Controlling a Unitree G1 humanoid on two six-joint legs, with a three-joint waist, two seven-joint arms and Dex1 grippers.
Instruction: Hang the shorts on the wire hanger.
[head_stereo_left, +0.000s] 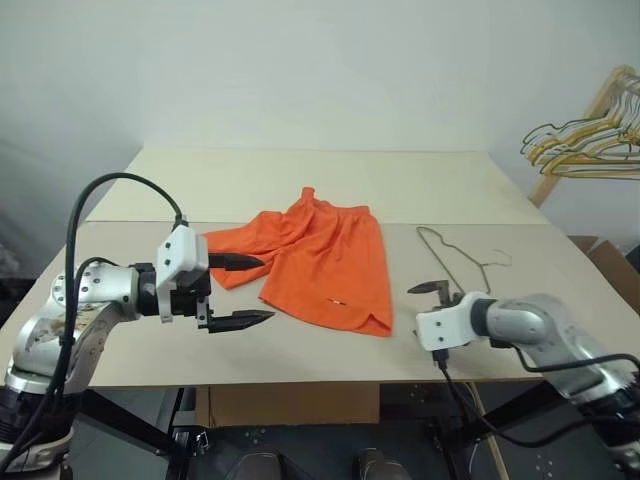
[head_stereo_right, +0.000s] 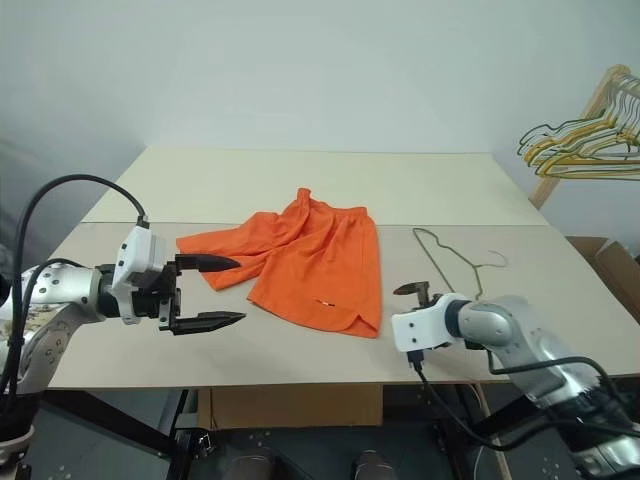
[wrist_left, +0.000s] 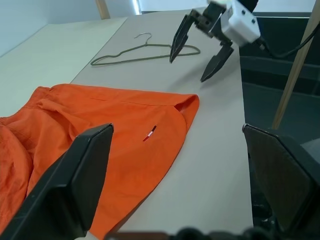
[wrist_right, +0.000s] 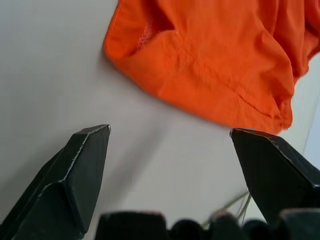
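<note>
So the shorts (head_stereo_left: 318, 263) are lying flat-ish in the middle of the desk (head_stereo_left: 330, 180), bright orange, thin fabric, a bit rumpled, with the gathered waistband at the far end and a tiny white mark near the hem closest to the robot. The wire hanger (head_stereo_left: 458, 259) is lying on the desk just to the right of them, not touching; it's a thin dull-grey triangle with its hook curling off to the right.

The desk is a pale beige surface with a seam running across it, sitting in front of a plain white wall. Off in the far right corner a bunch of coloured hangers (head_stereo_left: 585, 140) is hanging from a wooden rack (head_stereo_left: 585, 125).

The left gripper (head_stereo_left: 256, 292) is hovering at the left edge of the shorts, jaws spread wide and holding nothing. The right gripper (wrist_left: 197, 61) is sitting over the near end of the hanger, jaws also spread and empty, which the left wrist view is showing best, since from the head its fingers are mostly tucked behind the white wrist housing. The right wrist view is looking down at the shorts' hem corner with a sliver of wire at its edge.
</note>
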